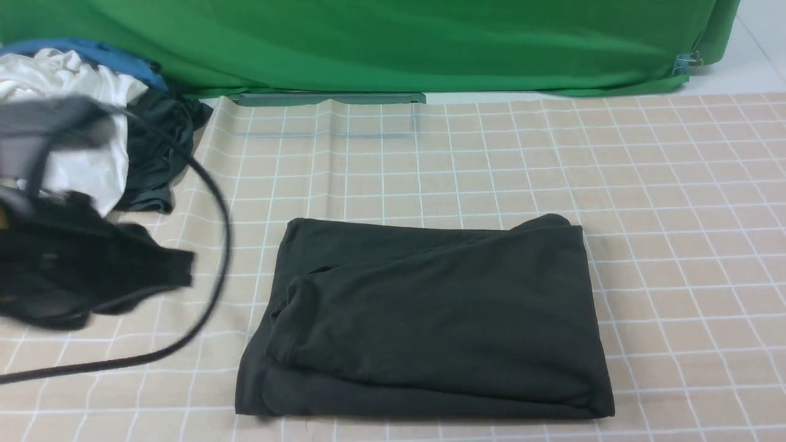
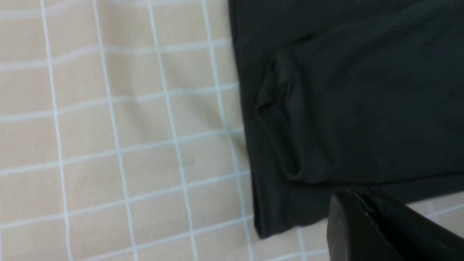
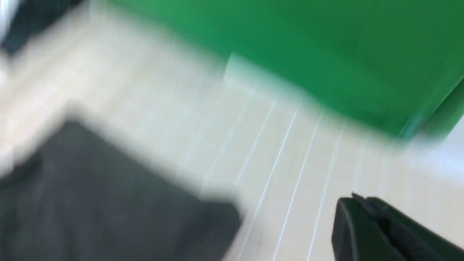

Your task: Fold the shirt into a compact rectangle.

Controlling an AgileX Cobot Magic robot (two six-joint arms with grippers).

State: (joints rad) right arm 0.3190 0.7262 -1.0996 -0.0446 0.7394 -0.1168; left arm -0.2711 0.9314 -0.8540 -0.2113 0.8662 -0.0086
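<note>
Black T-shirt (image 1: 430, 319) folded flat on the checked cloth (image 1: 675, 215), well apart from the clothes pile (image 1: 92, 123). Soft, light, floppy (best pinched at an edge). Left gripper (image 2: 366, 214) and right gripper (image 3: 362, 206) clenched, empty.

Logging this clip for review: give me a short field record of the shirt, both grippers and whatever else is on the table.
shirt: black, folded into a rough rectangle, lying flat on the checked tablecloth
left gripper: shut, empty, beside the shirt's corner
right gripper: shut, empty, off the shirt; view blurred
other clothes: white, blue and dark pile at the far left
backdrop: green cloth behind the table
fold status: looks complete, edges slightly uneven
</note>
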